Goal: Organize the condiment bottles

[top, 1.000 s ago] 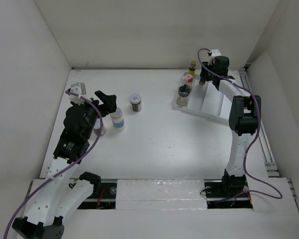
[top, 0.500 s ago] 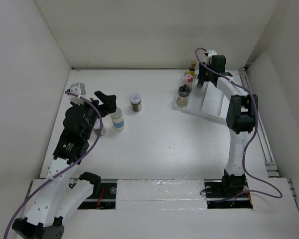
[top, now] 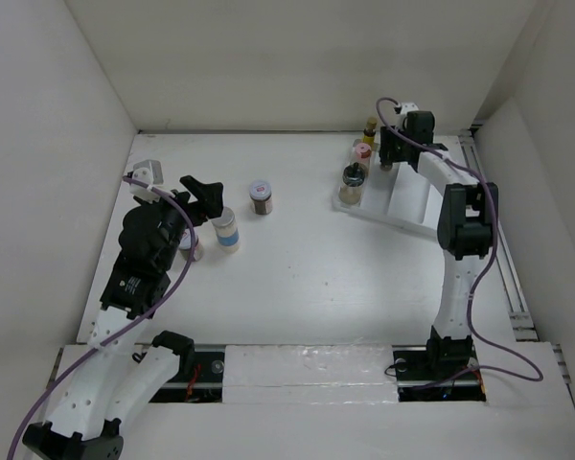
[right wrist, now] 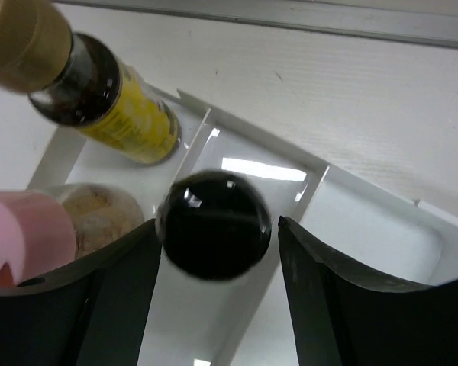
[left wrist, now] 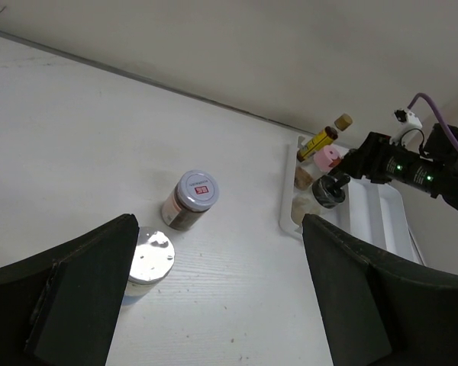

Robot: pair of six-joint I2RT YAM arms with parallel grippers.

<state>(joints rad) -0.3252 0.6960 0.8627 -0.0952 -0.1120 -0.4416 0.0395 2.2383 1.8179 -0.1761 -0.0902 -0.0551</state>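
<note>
The white ridged tray [top: 402, 203] at the back right holds a yellow tan-capped bottle [top: 369, 129], a pink-capped bottle [top: 362, 152] and a black-knobbed clear bottle [top: 353, 182]. My right gripper [top: 390, 153] is over the tray's back end. In the right wrist view its fingers straddle a small dark bottle's round black cap [right wrist: 214, 226], left finger at its edge, a gap on the right. The yellow bottle [right wrist: 111, 103] and pink cap [right wrist: 19, 232] stand beside it. My left gripper [top: 206, 195] is open and empty above the white blue-labelled bottle [top: 227, 231]. The brown white-lidded jar [top: 261, 197] stands alone.
A small jar [top: 190, 247] sits half hidden beside my left arm. In the left wrist view the brown jar [left wrist: 191, 200] and a shiny white lid [left wrist: 149, 256] lie ahead, the tray [left wrist: 288, 223] farther right. White walls close in the table on three sides.
My right gripper has shifted slightly along the back of the tray. My left arm has barely moved. The bottles on the table stay where they were.
</note>
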